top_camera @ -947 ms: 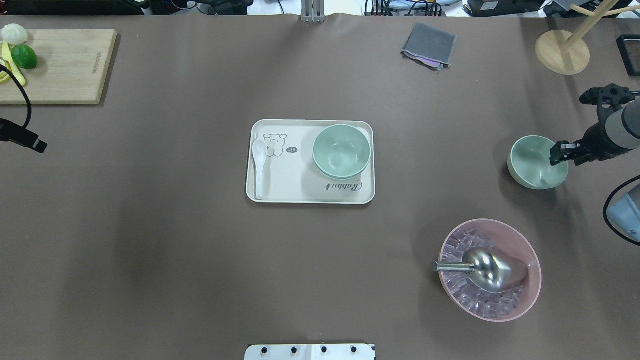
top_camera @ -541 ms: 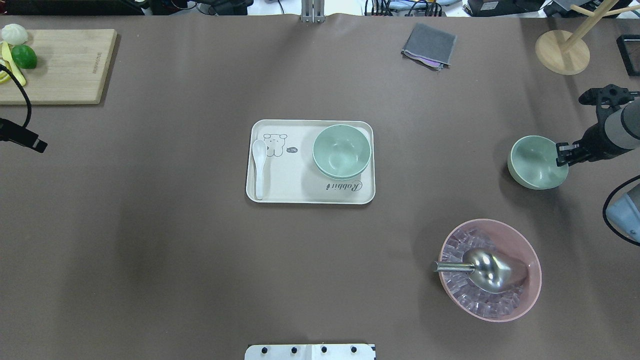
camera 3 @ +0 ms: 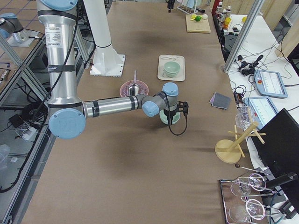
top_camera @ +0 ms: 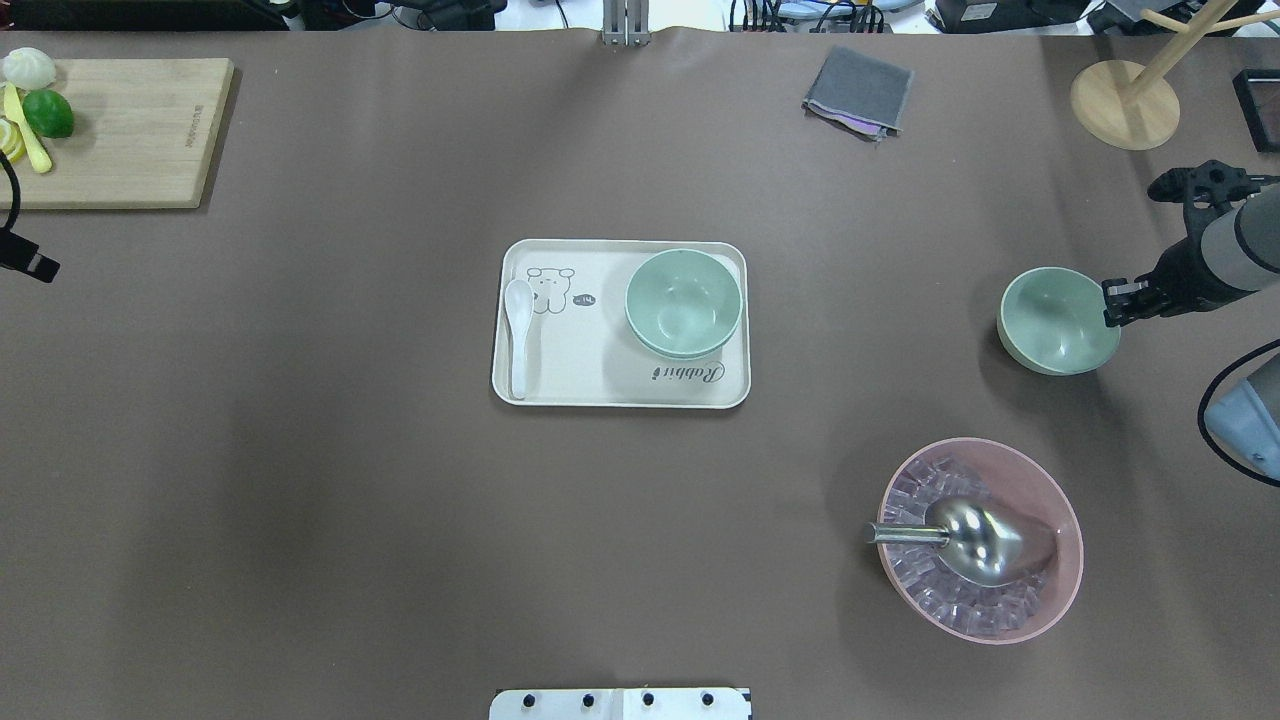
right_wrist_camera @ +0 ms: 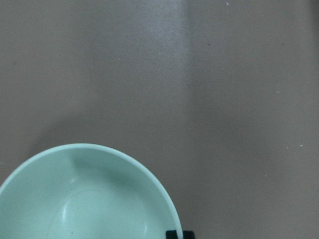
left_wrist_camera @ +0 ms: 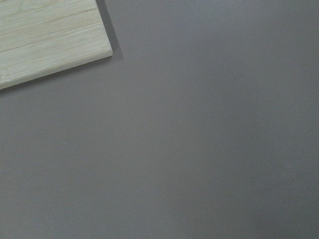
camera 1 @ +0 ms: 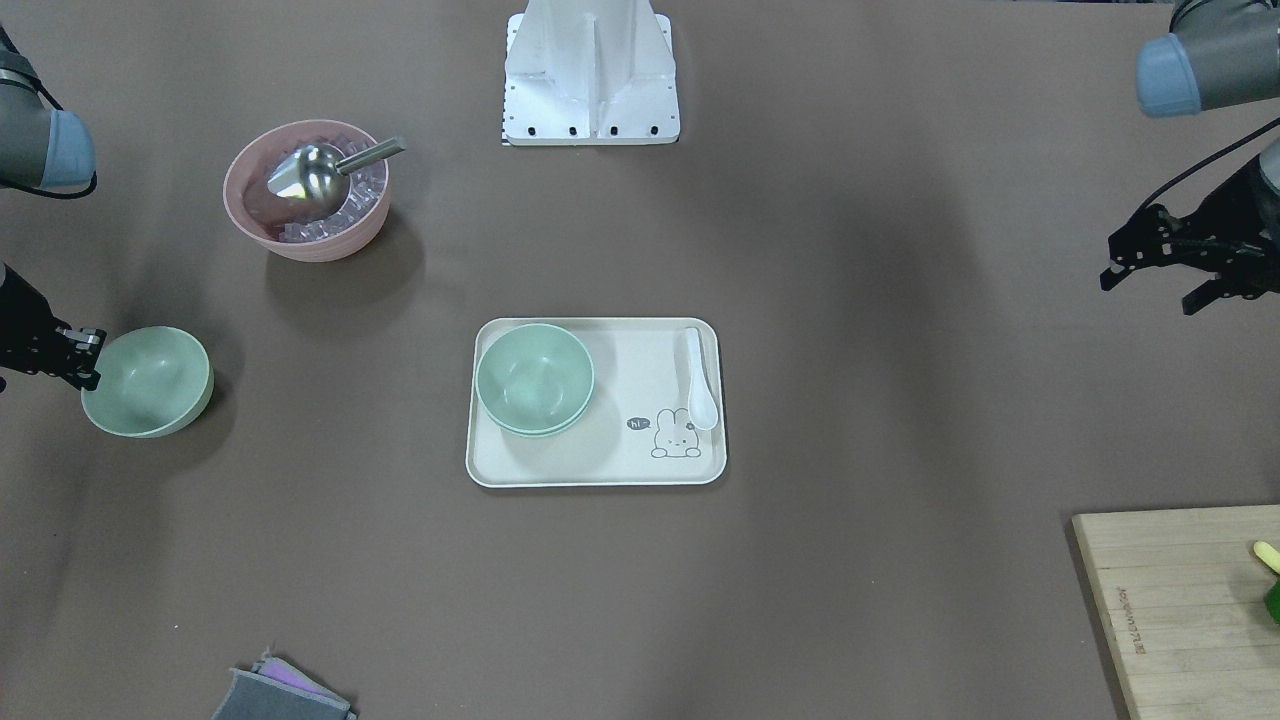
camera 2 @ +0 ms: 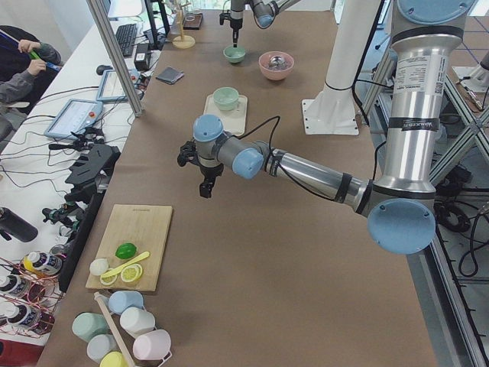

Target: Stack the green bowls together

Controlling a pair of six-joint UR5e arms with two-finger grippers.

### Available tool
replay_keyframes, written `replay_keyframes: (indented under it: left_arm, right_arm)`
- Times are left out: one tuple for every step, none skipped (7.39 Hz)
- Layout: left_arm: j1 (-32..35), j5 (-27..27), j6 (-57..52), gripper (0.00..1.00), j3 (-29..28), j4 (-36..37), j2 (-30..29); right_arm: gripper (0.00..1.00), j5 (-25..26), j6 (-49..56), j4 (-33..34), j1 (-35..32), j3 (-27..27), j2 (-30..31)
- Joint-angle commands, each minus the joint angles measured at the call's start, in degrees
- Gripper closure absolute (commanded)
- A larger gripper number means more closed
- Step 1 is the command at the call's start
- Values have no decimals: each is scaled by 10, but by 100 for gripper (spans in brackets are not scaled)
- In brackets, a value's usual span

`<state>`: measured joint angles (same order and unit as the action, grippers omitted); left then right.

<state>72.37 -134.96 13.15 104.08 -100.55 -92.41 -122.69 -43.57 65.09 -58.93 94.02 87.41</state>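
Observation:
Two pale green bowls point(top_camera: 683, 303) sit nested in a cream tray point(top_camera: 590, 365) at mid-table; they also show in the front view point(camera 1: 534, 378). A third green bowl point(top_camera: 1058, 322) is at the table's right side, also in the front view point(camera 1: 148, 382) and the right wrist view point(right_wrist_camera: 89, 199). My right gripper point(top_camera: 1113, 301) is shut on this bowl's right rim, and the bowl looks slightly tilted. My left gripper point(camera 1: 1150, 292) hangs open and empty over bare table at the far left.
A pink bowl point(top_camera: 1040, 580) of ice cubes with a metal scoop point(top_camera: 975, 540) stands near the held bowl. A white spoon point(top_camera: 518, 335) lies in the tray. A cutting board point(top_camera: 120, 130), a grey cloth point(top_camera: 858, 92) and a wooden stand point(top_camera: 1125, 103) are at the far edge.
My right gripper has moved left and a little toward the far edge, carrying the green bowl with it. My left gripper has drawn back toward the table's left edge.

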Motion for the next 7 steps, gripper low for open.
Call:
replay_keyframes:
  left_arm:
    - [80,2,-151,1,-15,92,3]
    - [123,5,-241,1,-18,156,-1]
    - [171,5,-306,1,-43,171,-1]
    - [202,5,-343,1,-78,170,-2]
    - [207,3,-389,1,-100,167,3]
    - [218,1,-409,1,-117,162,9]
    - [223,1,-410,1,-115,162,13]
  right_arm:
    - [100,-7,-25,0,0,0,-22]
    - [100,-16,-35,1,0,-1,-32]
    - [100,-19,-54,5,0,-1,-49]
    - [100,-26,-81,8,0,-1,-71]
    - [100,-45,-108,9,0,-1,-94]
    - [100,-54,-129,25,0,-1,-123]
    - [100,-55,-149,69,0,3,-163]
